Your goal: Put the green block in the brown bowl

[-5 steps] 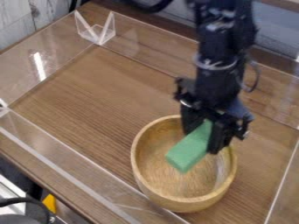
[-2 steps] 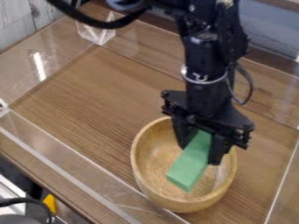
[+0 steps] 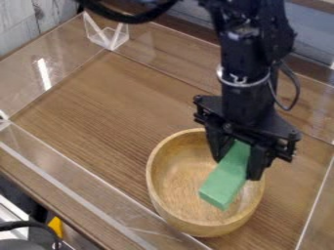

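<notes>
The gripper (image 3: pixel 243 161) hangs over the bowl (image 3: pixel 171 154), pointing straight down, its black fingers (image 3: pixel 268 156) closed on the upper end of the block (image 3: pixel 226 183). The fingers stand partway apart, with the green top of the block clamped between them.

The block is inside the bowl, right of the bowl's middle. Its long axis runs steeply but not upright: the top end is under the gripper, toward the far right of the bowl, and the bottom end slants down toward the near rim. The broad flat green face looks toward the camera and to the left. The bottom end is low in the hollow of the bowl, close above or on the inner wall; whether it touches the wood cannot be told.

The bowl sits on a wooden tabletop (image 3: pixel 117 107), at its near right part, inside a low clear plastic wall (image 3: pixel 59 161) that runs along the near side to the left of the bowl. The arm (image 3: pixel 251 44) rises from the gripper, above the far side of the bowl, and leaves the picture at the top. A small clear plastic stand (image 3: pixel 107 31) is far beyond the bowl, at the far left of the tabletop
</notes>
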{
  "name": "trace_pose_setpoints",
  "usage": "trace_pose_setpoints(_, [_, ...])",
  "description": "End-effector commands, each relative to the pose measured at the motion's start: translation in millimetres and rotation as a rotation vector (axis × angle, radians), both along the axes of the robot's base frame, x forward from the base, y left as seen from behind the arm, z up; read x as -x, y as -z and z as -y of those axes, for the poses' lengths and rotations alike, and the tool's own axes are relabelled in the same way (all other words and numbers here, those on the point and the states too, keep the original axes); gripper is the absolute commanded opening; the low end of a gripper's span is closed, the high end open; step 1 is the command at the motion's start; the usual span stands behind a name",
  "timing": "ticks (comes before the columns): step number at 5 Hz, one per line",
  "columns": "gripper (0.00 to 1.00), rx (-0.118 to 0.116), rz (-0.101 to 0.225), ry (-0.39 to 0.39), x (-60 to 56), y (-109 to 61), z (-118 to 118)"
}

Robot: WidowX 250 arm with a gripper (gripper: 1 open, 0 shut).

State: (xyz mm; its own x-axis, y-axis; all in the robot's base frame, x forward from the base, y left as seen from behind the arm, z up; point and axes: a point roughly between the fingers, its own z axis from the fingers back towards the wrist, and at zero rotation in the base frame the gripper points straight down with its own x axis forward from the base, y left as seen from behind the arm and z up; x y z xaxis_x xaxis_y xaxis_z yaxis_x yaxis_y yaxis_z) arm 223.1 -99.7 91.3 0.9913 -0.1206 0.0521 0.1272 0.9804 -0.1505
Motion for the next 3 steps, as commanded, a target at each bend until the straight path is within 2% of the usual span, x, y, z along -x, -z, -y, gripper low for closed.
trace_pose_setpoints(1, [0.00, 0.016, 0.045, 0.047, -7.9, 1.0, -1])
trace_pose_setpoints(3, [0.00, 0.022, 0.049, 0.007, -8.7, -1.2, -13])
